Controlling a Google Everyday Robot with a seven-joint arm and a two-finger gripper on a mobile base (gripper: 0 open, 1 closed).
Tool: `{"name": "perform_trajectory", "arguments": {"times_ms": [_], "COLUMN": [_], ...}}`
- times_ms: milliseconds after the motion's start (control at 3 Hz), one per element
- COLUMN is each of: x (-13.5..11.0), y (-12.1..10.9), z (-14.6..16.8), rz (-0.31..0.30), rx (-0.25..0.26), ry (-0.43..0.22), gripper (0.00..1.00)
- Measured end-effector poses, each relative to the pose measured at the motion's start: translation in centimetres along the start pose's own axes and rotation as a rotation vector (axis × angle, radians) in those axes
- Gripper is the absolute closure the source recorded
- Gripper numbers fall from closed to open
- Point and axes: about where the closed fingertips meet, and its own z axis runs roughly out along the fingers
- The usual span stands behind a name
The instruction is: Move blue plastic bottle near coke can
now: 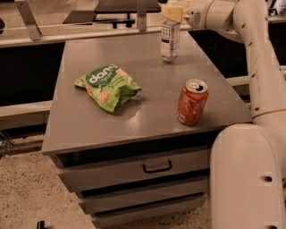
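The blue plastic bottle is a slim clear bottle with a white label, standing upright at the far right of the grey table. My gripper comes in from the right and is shut on the bottle's top, hiding the cap. The bottle's base is at or just above the tabletop. The coke can, red-orange with a silver top, stands upright near the table's front right edge, well in front of the bottle and apart from it.
A green snack bag lies left of centre on the table. My white arm runs down the right side beside the table. Drawers sit below the front edge. A rail and a dark shelf stand behind the table.
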Motion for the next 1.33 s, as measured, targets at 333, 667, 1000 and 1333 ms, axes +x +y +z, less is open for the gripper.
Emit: {"name": "perform_trajectory", "arguments": {"times_ms": [333, 667, 1000, 1333], "x": [-1.8, -3.6, -4.8, -3.9], "y": [1.2, 2.2, 4.2, 7.1], "z": [-1.0, -3.2, -7.5, -10.4], "rz": [0.017, 0.058, 0.089, 0.095], "rx": [-0.006, 0.015, 0.063, 0.05], "ry": [0.017, 0.013, -0.02, -0.024], "gripper": [1.0, 1.0, 1.0, 1.0]}}
